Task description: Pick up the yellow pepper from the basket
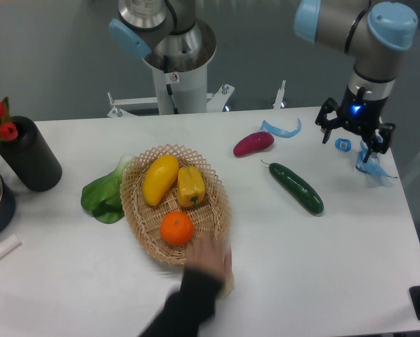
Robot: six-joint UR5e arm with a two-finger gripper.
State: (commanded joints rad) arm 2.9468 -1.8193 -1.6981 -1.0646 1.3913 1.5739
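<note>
At the upper right, the gripper [355,135] hangs open and empty; next it must reach the pepper [190,186] in the basket [215,214].

probably a robotics lab: pedestal-mounted arm [169,42], white table [322,253], plain grey wall [55,49]

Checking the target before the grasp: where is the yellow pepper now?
The yellow pepper lies in the basket, right of the elongated yellow fruit and above the orange.
</note>
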